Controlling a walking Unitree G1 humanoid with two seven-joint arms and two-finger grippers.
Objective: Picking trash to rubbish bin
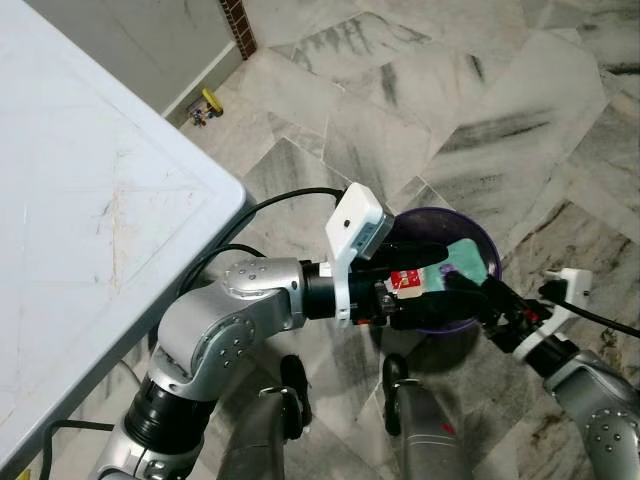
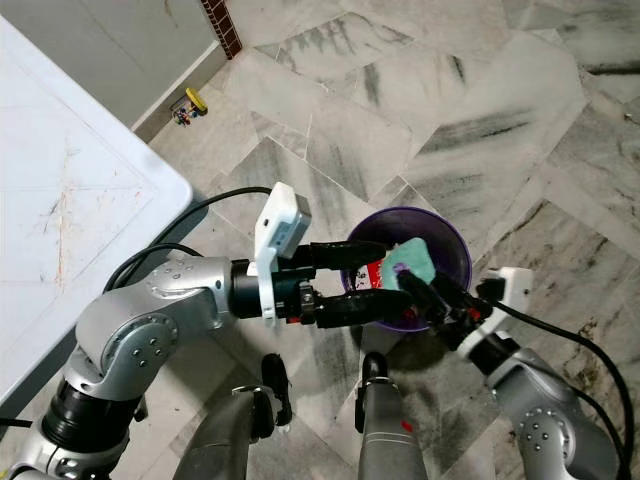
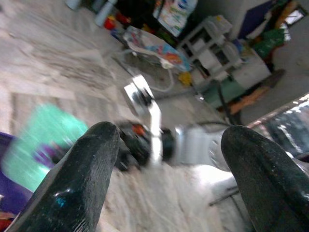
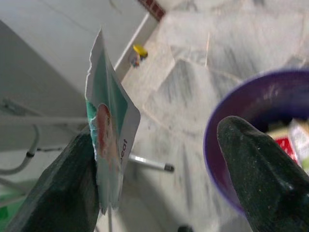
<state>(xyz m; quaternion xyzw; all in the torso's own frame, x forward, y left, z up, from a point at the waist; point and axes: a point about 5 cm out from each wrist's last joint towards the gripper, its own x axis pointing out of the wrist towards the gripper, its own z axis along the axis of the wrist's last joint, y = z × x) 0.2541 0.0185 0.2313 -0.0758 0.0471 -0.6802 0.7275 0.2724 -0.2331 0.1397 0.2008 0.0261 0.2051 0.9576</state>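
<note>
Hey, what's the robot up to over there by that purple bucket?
It is putting trash in the purple bin on the marble floor, beside a white table. Both hands reach over the bin. The right hand has a green wrapper resting against one finger above the bin, with the fingers spread apart, so it looks about to drop. The left hand is open and empty. Some trash already lies inside.

Bin (image 2: 455, 250) purple, red scrap inside. Wrapper (image 2: 412, 262) teal-green, white edge, with a reddish print. Floor (image 1: 420, 90) grey-white marble, dark streaks. Worktop (image 1: 90, 200) white, faintly scratched. Arms silver; gripper fingers (image 4: 256, 164) black. Small yellow toy (image 1: 211, 101) by the wall.
</note>
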